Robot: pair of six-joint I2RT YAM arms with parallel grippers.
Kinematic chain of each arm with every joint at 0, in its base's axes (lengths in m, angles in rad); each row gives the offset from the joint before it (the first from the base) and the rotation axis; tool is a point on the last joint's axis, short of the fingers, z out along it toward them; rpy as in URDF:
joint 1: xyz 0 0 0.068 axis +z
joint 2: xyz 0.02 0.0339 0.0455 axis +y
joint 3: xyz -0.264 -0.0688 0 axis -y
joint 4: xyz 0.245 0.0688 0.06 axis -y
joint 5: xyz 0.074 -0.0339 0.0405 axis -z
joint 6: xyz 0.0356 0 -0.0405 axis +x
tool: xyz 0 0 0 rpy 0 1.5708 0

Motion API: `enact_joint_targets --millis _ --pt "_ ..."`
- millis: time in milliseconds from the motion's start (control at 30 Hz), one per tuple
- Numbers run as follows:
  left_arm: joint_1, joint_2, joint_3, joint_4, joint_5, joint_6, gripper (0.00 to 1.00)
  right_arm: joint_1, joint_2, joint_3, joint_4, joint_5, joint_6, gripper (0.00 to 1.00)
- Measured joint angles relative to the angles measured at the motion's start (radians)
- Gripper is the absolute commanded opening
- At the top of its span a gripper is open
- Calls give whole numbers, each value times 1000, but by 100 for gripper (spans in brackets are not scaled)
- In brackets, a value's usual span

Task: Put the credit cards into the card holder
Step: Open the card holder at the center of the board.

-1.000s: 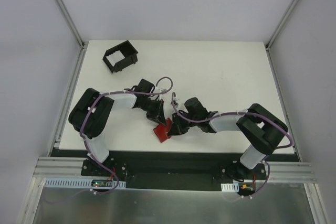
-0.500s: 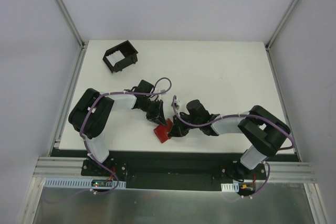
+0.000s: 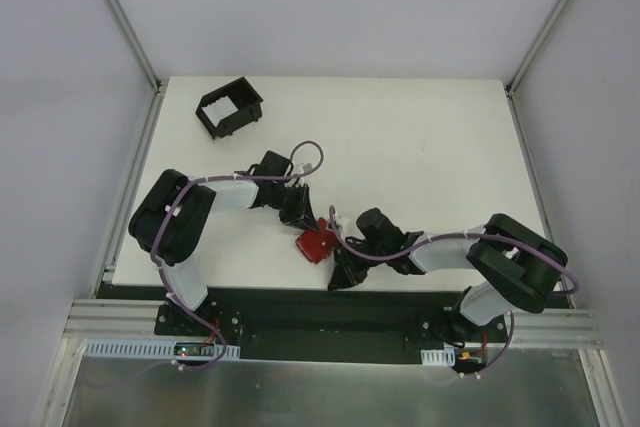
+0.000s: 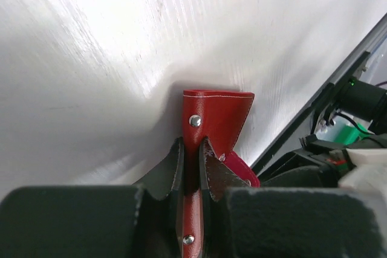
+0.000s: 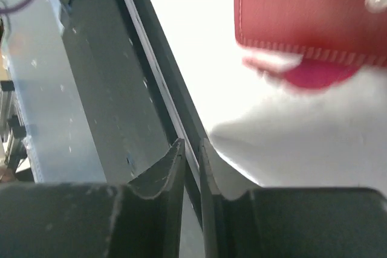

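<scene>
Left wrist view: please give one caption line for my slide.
Left claw clamps the red card holder by its studded flap, near the white table edge.

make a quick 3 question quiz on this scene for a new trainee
1. True or false: the right gripper is clamped on the card holder.
2. Where on the table does the black box stand? A: far left corner. B: near right corner. C: dead centre.
3. Which part of the card holder does the left gripper pinch?

Key:
1. False: nothing sits between its fingers, and the holder lies ahead of them.
2. A.
3. The snap tab.
</scene>
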Motion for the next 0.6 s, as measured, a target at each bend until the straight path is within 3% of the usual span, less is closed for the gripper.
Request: enact_joint_targets --millis 267,433,600 --pt "6 -67 -76 97 -57 0 0 -32 -60 -34 -124 50 40 20" --pt "-11 -134 -127 124 -123 -36 0 -66 -202 -3 -228 250 89 24" --pt "-69 -200 -168 138 -239 -127 0 -31 -216 167 -340 452 140 23"
